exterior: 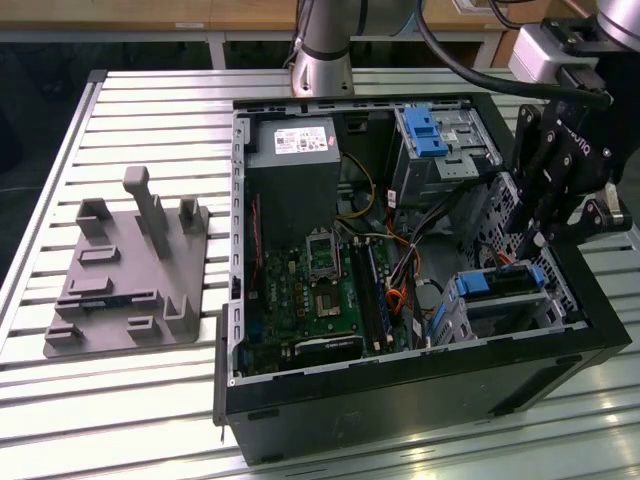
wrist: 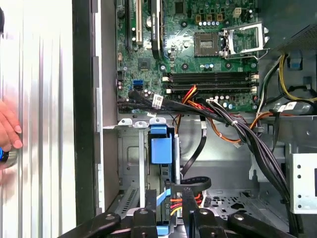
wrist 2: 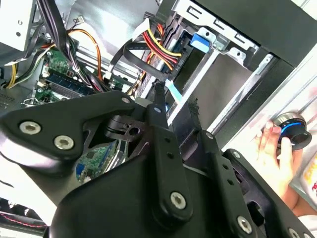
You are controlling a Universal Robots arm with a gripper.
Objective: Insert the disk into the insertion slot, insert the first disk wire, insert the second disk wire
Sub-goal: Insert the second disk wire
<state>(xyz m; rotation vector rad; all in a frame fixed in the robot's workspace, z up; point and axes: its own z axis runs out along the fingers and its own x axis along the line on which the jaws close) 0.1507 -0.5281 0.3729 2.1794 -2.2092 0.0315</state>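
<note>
One gripper [exterior: 532, 235] hangs inside the open computer case [exterior: 400, 400], its fingers [wrist 2: 159, 106] narrowly parted around a wire [wrist 2: 174, 91] at the disk [exterior: 500, 283], which sits in the insertion slot [exterior: 510, 310] at the case's 4 o'clock corner; a hand [wrist 2: 272, 153] rests on the surface [exterior: 130, 400]

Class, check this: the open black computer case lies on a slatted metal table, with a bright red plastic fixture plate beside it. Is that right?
One detail is wrong. In the exterior view the open black computer case does lie on the slatted metal table, but the plastic fixture plate beside it is grey, not red.
</note>
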